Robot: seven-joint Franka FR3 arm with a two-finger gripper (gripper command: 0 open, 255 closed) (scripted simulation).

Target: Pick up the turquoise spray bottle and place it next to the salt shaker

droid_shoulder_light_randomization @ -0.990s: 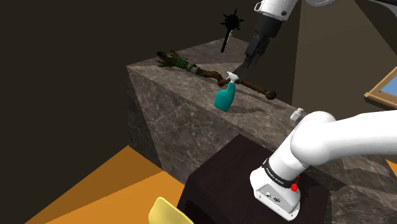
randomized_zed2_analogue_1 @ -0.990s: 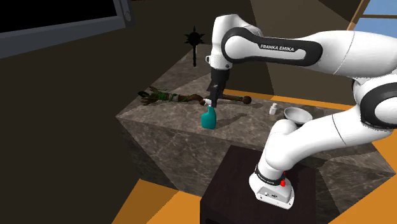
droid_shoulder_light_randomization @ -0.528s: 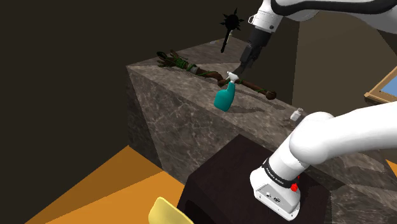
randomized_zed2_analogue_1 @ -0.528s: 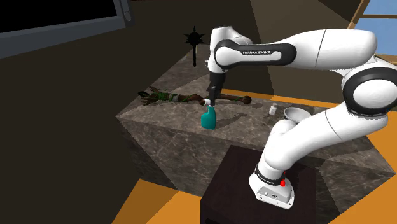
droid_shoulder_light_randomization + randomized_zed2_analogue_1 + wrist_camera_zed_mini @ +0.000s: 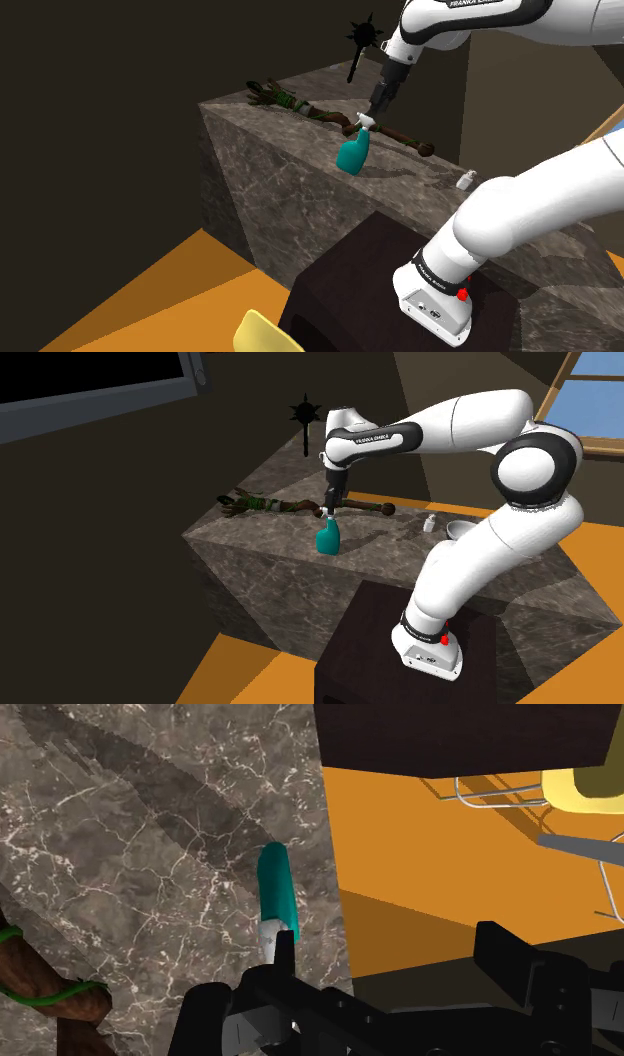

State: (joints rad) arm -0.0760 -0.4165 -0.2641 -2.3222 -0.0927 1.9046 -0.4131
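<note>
Risk: if the gripper descends off-centre, it can push the bottle at its head and tip it over, maybe twd. the counter edge. The head is narrow, so a grip there may slip. The branch just behind can also be hit. The bottle stands upright on the counter, well apart from the shaker. The gripper hangs above its white head, off to one side. Open or shut: open.
</note>
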